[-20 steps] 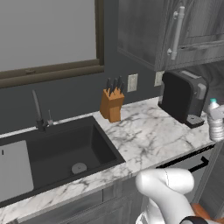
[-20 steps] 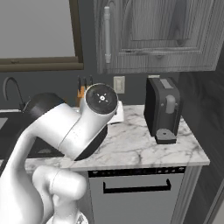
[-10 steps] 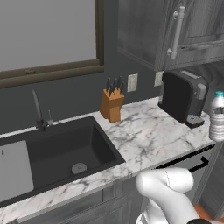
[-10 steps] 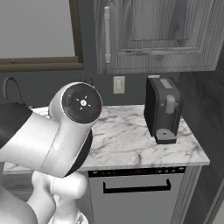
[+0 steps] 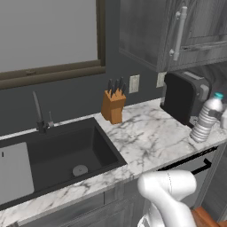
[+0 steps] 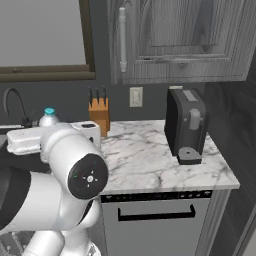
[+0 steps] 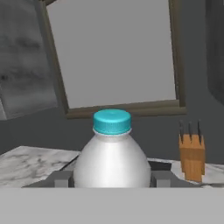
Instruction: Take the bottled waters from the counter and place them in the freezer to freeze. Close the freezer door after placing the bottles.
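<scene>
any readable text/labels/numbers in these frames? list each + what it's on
None readable.
bottled water: plain body and blue cap, no label.
coffee machine: no brand or markings to be seen.
knife block: bare wood, no print.
wall outlet: blank plate.
dishwasher: plain front, no badge or display digits visible.
</scene>
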